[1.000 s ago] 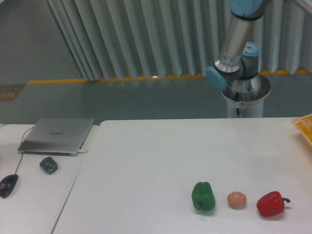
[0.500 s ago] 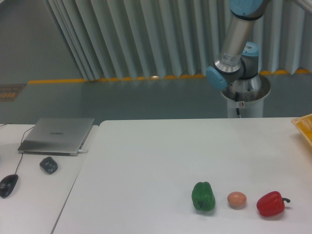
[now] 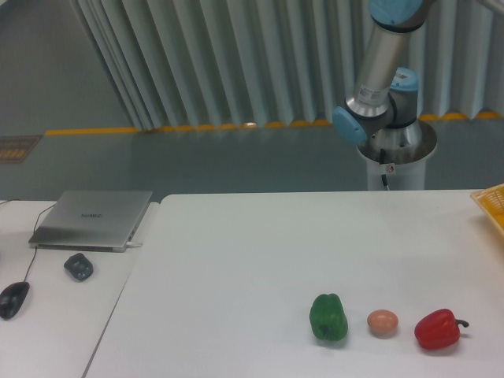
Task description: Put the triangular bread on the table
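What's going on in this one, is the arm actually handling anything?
Nothing is being handled in view. Only the arm's base and lower joints show behind the table; the gripper is out of frame. The triangular bread is not visible. On the table sit a green pepper, an egg and a red pepper in a row near the front edge, and a yellow basket corner pokes in at the right.

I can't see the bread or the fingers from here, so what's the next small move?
Probably bring the arm back over the table until the fingers show. Only the green pepper, egg and red pepper lie there; no bread is visible, so check the hold first.
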Motion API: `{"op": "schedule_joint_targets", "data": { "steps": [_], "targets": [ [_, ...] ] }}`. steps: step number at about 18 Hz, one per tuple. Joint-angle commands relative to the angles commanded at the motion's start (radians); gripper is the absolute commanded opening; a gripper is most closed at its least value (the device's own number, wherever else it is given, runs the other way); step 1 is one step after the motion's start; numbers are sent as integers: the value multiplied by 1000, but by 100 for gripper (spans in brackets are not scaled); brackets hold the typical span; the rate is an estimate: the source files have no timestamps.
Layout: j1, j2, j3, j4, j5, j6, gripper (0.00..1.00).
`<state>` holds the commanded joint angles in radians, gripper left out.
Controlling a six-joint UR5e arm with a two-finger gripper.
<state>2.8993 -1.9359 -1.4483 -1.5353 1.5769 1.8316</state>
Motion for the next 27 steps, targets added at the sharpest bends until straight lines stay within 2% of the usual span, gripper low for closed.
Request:
{"op": "schedule_joint_targets", "data": {
  "steps": [3,5,7,12,16,22,24,27],
  "targets": [
    [-26,0,63,-69,-17,-15,21],
    [-29,-2,95,-117,-110,-38,21],
    [-34,-2,100,-123,-219,-132,21],
    [-153,0,101,-111,-268,-357,21],
    [-218,2,74,-39,-272,-488,22],
    [-221,12,34,15,-261,-508,23],
    [-229,14,23,18,-203,-505,23],
    [-284,12,14,37,-86,-509,23]
  ]
}}
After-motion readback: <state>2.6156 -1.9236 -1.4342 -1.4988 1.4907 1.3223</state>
